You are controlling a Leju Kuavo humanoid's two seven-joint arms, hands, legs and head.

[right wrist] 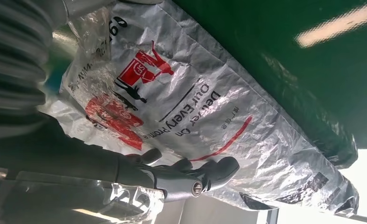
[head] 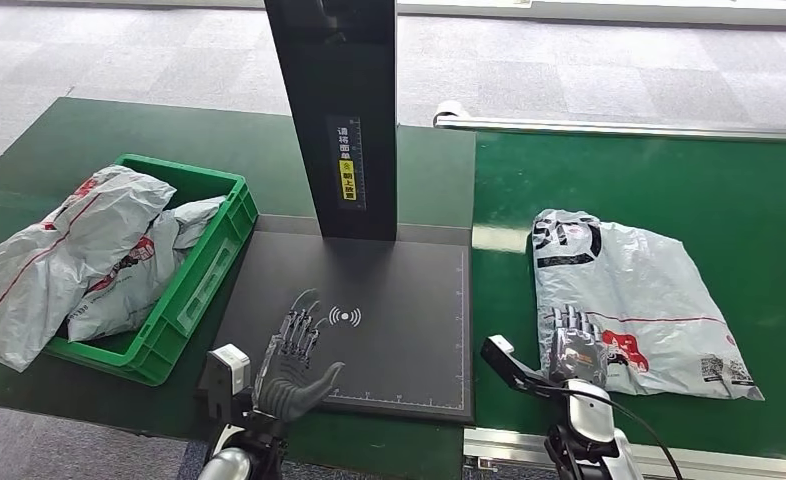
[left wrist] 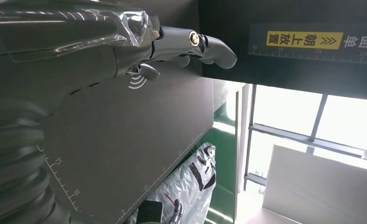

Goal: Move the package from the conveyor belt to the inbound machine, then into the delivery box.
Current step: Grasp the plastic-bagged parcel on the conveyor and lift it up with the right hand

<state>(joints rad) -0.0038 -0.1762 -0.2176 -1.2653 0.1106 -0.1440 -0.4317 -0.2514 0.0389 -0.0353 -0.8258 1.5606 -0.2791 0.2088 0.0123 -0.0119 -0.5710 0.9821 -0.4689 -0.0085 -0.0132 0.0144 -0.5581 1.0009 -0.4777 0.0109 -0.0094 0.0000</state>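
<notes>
On green belt, right hand (head: 575,345) over package (head: 649,300), contact unclear; left hand (head: 294,362) empty

Place: parcel-sorting workstation
Evidence: green conveyor belt (head: 729,190), black scanning platform (head: 389,300), green crate (head: 204,265) of mail bags (head: 59,250)

The left hand (left wrist: 172,49), silver and dark grey, reaches out with its fingers (left wrist: 216,49) extended and apart, holding nothing, above the flat dark grey scanning plate (left wrist: 125,135) marked with a white wave symbol (left wrist: 136,82) and ruler ticks. Ahead rises a black upright column (left wrist: 289,42) bearing a yellow label (left wrist: 304,39). Past the plate's edge lies a crinkled grey plastic mailer package (left wrist: 195,182) on the green belt (left wrist: 226,140).
</notes>
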